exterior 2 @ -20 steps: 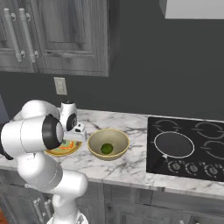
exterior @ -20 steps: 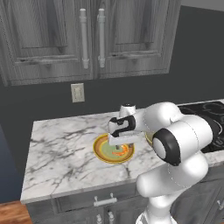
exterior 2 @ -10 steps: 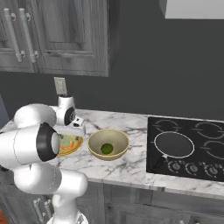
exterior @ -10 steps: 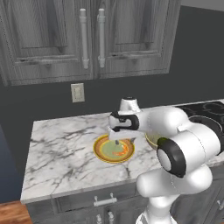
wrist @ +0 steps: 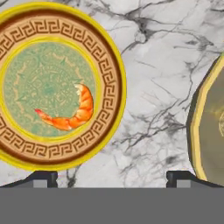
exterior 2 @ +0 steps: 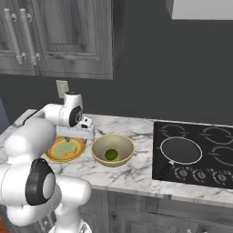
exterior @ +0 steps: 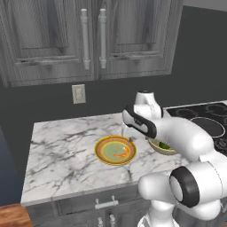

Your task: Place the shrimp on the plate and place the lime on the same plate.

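On the plate (wrist: pixel 111 78) the shrimp (wrist: pixel 70 114) sits in the green centre, so step one looks done. Gripper (wrist: pixel 111 177) hangs empty, jaws wide, beside the plate. Lime (exterior 2: pixel 110 154) sits in the bowl (exterior 2: pixel 123 159) right of the plate, so grab it next.

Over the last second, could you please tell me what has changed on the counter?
The end effector let go of the shrimp, which now lies on the plate, and it stands open above the counter. The lime stayed in the bowl.
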